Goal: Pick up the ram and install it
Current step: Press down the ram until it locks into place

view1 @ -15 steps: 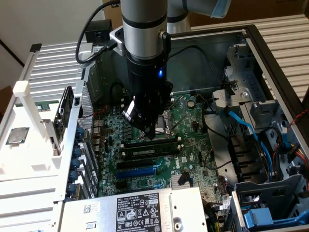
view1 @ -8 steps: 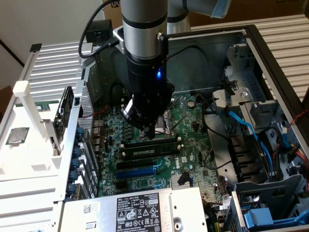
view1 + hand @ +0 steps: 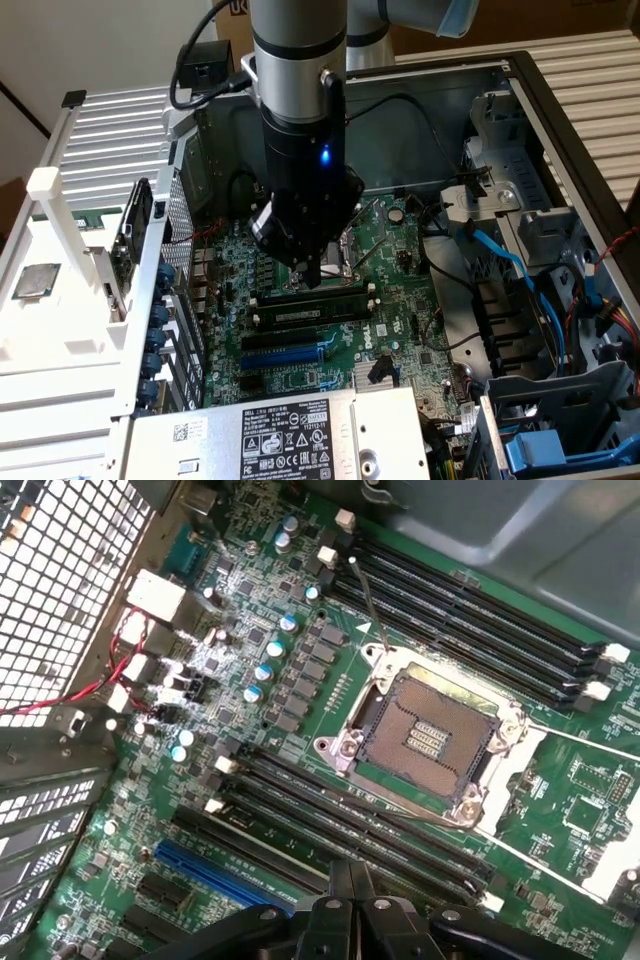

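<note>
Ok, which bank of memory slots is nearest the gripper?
The bank between the CPU socket and the blue expansion slot, beside the gripper; the other bank lies beyond the socket.

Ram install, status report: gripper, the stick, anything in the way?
Gripper shut, low over the memory slots. Ram lying along a slot beside the blue expansion slot. No obstruction seen.

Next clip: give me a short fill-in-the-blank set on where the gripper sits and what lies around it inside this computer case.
1. The gripper is lowered over the ____ inside the case.
2. Its fingers are ____.
3. The long expansion slot near the memory slots is coloured ____.
4. The CPU socket stands ____, with no chip in it.

Missing words: motherboard; shut; blue; empty
</note>
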`<state>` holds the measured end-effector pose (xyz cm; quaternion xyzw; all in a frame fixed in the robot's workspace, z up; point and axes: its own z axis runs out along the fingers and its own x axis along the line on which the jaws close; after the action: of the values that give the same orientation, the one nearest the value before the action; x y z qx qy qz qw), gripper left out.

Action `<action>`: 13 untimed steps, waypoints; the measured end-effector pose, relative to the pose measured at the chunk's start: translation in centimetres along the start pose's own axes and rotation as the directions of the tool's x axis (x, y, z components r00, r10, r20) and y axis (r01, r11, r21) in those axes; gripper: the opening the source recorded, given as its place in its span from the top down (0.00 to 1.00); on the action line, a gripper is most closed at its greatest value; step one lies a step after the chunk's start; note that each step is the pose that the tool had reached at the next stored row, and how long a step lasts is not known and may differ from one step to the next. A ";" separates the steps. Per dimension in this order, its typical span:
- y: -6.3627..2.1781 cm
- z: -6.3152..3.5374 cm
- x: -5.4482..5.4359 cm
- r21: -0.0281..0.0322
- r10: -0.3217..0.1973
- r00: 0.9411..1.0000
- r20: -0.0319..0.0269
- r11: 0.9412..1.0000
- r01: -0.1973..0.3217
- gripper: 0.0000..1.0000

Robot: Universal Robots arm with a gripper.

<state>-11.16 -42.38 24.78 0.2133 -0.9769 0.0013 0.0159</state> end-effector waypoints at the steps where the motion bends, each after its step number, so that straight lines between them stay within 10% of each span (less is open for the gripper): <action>1: 0.00 0.00 0.0 0.000 0.014 1.000 0.000 1.000 -0.014 0.90; 7: 0.00 0.02 0.0 -0.003 0.107 0.994 0.000 0.994 -0.107 0.90; 13: 0.00 0.08 0.0 -0.008 0.258 0.966 0.000 0.966 -0.258 0.90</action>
<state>-11.16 -42.38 24.70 0.0845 -0.9963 -0.0008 0.0159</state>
